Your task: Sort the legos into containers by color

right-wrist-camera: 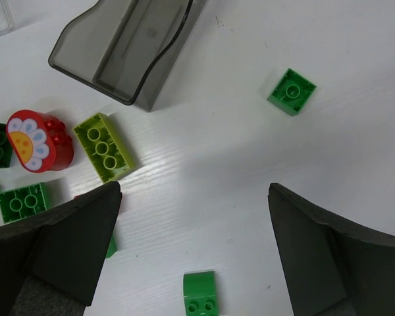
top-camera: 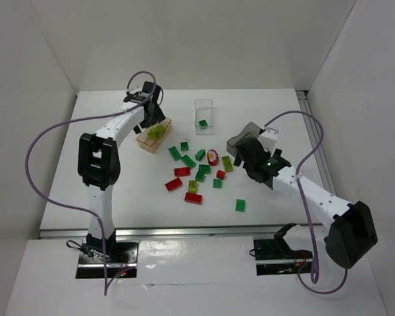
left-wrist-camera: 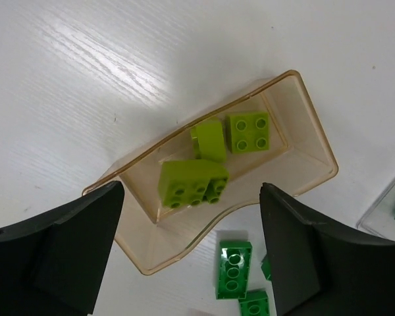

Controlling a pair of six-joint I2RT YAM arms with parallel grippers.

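My left gripper [left-wrist-camera: 191, 263] hangs open over the orange-tan container [left-wrist-camera: 309, 141], nothing between its fingers. Three yellow-green legos [left-wrist-camera: 192, 183] lie inside that container [top-camera: 145, 142]. The clear container [top-camera: 205, 106] at the back holds one dark green lego [top-camera: 203, 123]. My right gripper [right-wrist-camera: 194, 257] is open and empty above the table, just in front of the smoky grey container [right-wrist-camera: 118, 52]. Near it lie a yellow-green lego [right-wrist-camera: 105, 146], a red flower-printed piece [right-wrist-camera: 36, 141] and dark green legos [right-wrist-camera: 291, 91]. Several red and green legos [top-camera: 192, 181] are scattered mid-table.
A dark green lego [left-wrist-camera: 234, 268] lies just outside the orange-tan container's near wall. A lone green lego [top-camera: 240, 205] sits toward the front. White walls enclose the table, a metal rail [top-camera: 184, 230] runs along its near edge, and purple cables loop from both arms.
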